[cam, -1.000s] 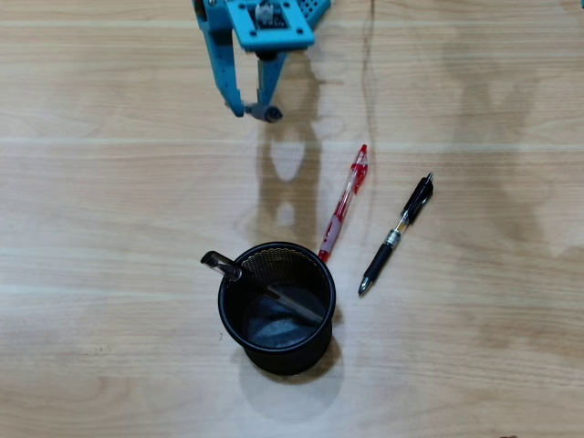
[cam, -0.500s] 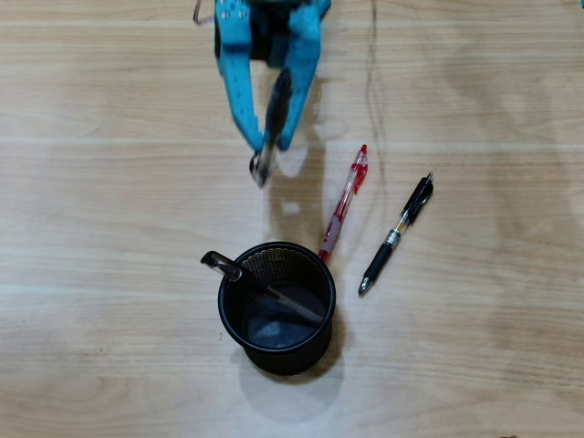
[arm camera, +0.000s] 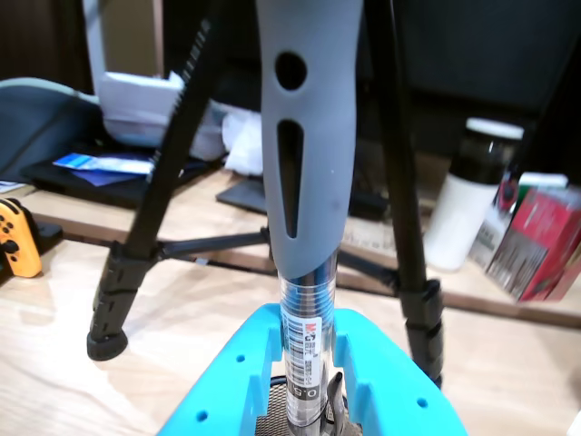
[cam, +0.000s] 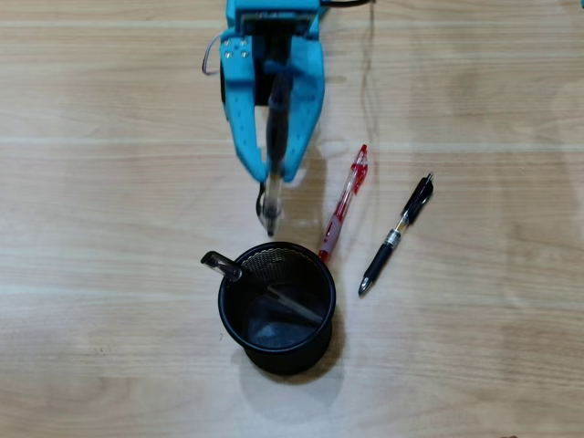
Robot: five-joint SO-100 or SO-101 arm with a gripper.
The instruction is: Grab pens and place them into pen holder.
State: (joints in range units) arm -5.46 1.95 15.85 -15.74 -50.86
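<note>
My pincer (cam: pixel 272 173), clamped on a clear pen (cam: pixel 275 146), had moved closer to the mesh cup (cam: pixel 233 315); the red pen (cam: pixel 344 203) stayed put.

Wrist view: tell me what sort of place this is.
Probably a home or hobby desk: a camera tripod, an orange game controller and a white bottle stand behind the held pen.

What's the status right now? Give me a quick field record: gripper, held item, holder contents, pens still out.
gripper: gripper shut on clear pen, clip end pointing toward the holder
pen holder: pen holder upright, just below the held pen in the overhead view
in holder: one pen, leaning over the left rim
on table: red pen; black pen
</note>
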